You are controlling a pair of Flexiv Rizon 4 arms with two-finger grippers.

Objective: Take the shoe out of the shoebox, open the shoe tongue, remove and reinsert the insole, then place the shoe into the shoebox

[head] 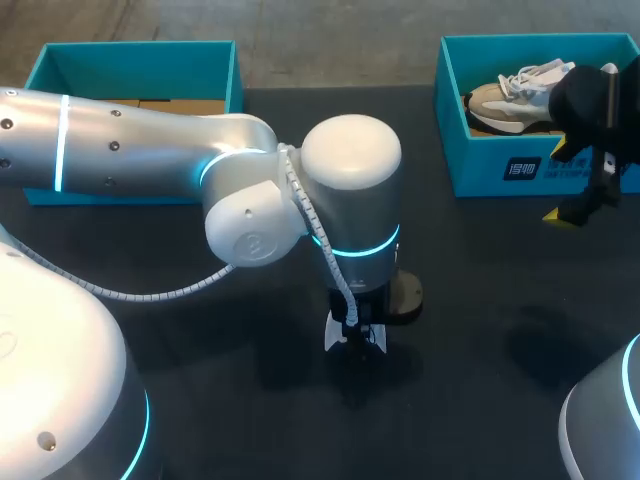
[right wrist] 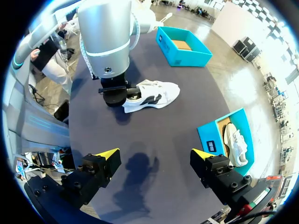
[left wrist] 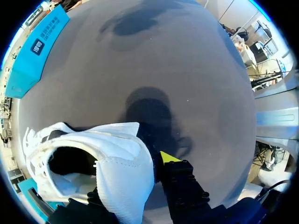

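Note:
A white shoe (right wrist: 150, 95) with dark trim stands on its sole on the dark table (right wrist: 154, 135). My left gripper (right wrist: 114, 95) comes straight down onto its heel. In the left wrist view the white heel collar (left wrist: 124, 172) stands between the fingers, one yellow-tipped finger (left wrist: 169, 157) outside it and the other inside the shoe opening, shut on it. In the head view the left arm hides nearly all of the shoe (head: 337, 335). My right gripper (right wrist: 153, 156) hangs open and empty, in front of the right shoebox (head: 520, 170).
A second, beige and white shoe (head: 515, 95) lies in the right teal shoebox. Another teal shoebox (head: 130, 55) stands at the back left with only brown card in it. Bare table lies between the two grippers.

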